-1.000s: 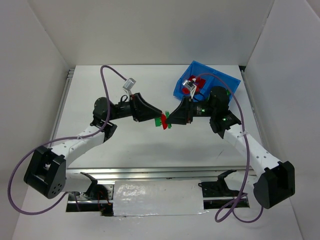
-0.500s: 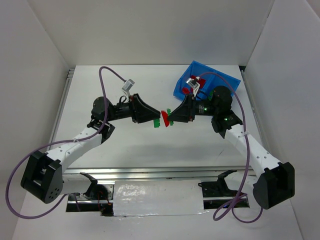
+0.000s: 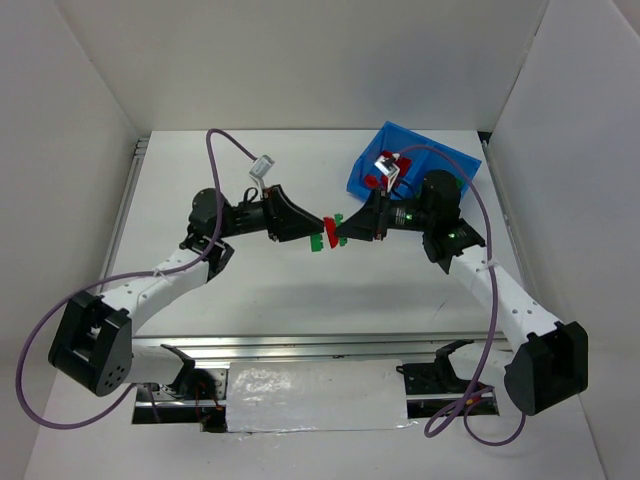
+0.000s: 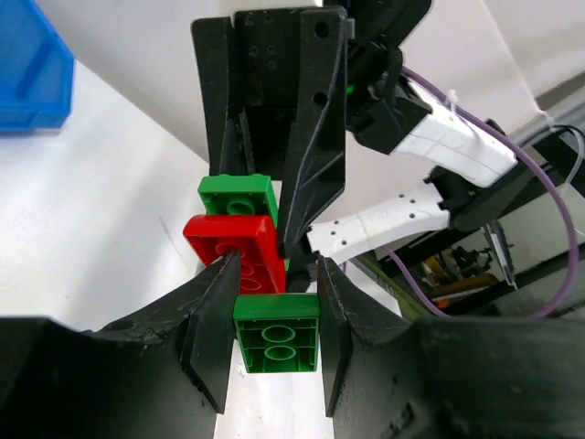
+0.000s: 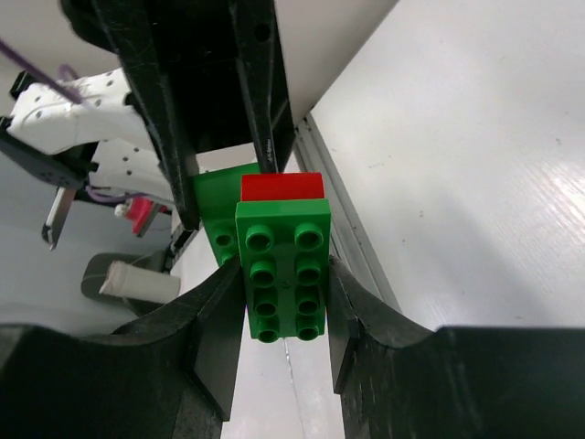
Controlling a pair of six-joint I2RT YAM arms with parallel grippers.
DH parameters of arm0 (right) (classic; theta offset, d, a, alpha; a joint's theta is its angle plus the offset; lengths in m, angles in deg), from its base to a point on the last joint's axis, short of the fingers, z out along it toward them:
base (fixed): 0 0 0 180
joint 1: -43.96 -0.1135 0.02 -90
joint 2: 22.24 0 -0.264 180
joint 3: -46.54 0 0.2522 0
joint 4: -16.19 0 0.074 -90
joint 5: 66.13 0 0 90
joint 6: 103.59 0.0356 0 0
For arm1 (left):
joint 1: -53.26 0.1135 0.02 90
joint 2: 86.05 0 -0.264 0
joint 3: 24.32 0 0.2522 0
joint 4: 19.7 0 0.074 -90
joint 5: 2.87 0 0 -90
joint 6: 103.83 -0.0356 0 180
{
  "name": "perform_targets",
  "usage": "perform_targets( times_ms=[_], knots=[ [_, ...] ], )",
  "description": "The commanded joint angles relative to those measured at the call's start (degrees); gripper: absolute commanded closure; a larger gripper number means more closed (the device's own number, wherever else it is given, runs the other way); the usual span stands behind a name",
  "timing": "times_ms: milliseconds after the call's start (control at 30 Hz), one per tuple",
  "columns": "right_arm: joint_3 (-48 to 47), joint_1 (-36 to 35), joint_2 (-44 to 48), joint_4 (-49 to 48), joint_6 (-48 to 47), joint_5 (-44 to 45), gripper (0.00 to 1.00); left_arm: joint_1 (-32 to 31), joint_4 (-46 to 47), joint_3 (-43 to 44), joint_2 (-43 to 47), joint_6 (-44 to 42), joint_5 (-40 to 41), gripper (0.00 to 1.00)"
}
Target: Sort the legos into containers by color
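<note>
- Left gripper (image 3: pixel 312 239): jaws clamped on the left green brick (image 4: pixel 276 334); over the last second the arm has shifted a little at the elbow, but the fingertips remain at the same spot over mid-table.
- Stack: red brick (image 4: pixel 238 256) and right green brick (image 5: pixel 285 265) are still joined, held in the right gripper; it appears clear of the table; a gap has opened between the left green brick and the red brick.
- Judgement: the pull-apart step is only partly achieved, so only the left green brick can go to its compartment.
- Right gripper (image 3: pixel 345 231): jaws closed on the right green brick; the wrist has tilted slightly, without retreat.
- Blue bin (image 3: pixel 445 158): at the far right of the table, behind the right wrist, well apart from the stack; red bricks (image 3: pixel 376 181) lie inside; the divider is not discernible.
</note>
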Motion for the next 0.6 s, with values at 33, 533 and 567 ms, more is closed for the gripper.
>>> perform_targets(
  times_ms=[33, 533, 567],
  knots=[
    [-3.80, 1.05, 2.55, 5.81, -2.18, 11.46, 1.00, 0.11, -10.28, 5.28, 2.13, -9.83, 3.07, 1.00],
    [-19.00, 2.63, 28.13, 49.94, 11.70, 74.72, 1.00, -7.88, -29.48, 38.93, -27.60, -21.47, 20.83, 1.00],
    [-19.27, 2.55, 29.18, 52.30, 12.23, 74.46, 1.00, -9.28, -29.74, 44.87, -30.53, -22.18, 21.19, 1.00]
  ],
)
